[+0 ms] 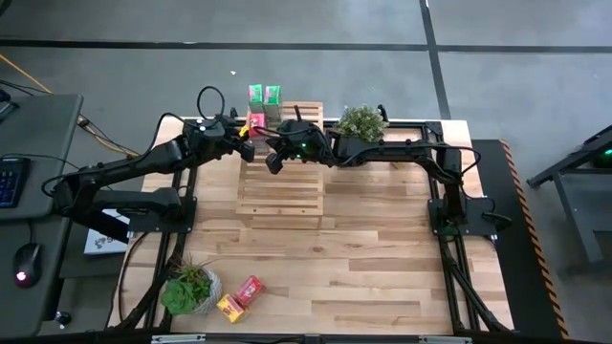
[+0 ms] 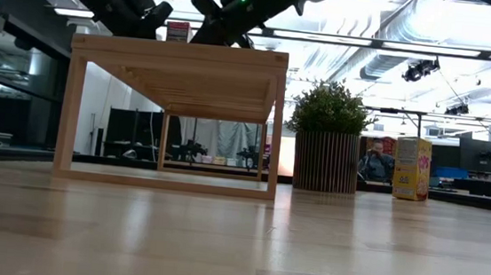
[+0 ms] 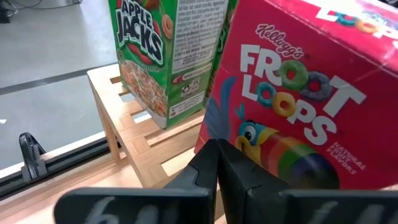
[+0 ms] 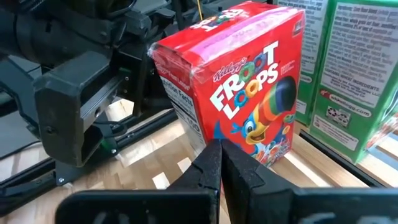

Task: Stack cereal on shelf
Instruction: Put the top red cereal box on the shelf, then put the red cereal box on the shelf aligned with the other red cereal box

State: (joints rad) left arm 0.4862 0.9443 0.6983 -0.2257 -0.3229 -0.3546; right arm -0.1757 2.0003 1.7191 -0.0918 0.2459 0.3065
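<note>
Red Froot Loops box (image 1: 255, 122) upright on far end of slatted shelf (image 1: 280, 182), just beside two green Apple Jacks boxes (image 1: 265, 94) at shelf's far edge. Second red box (image 1: 251, 290) and yellow box (image 1: 229, 307) lying on tabletop (image 1: 363, 258) near front edge, beside potted plant (image 1: 187, 288). Another yellow box (image 2: 412, 168) standing on tabletop, seen in low view beside bushy plant (image 1: 360, 121) in ribbed pot. Left pincer (image 3: 217, 163) pressed together, empty, tips pointing at face of Froot Loops box. Right pincer (image 4: 220, 163) likewise pressed together, empty, aimed at same box from opposite side. Both arms meeting over shelf's far end.
</note>
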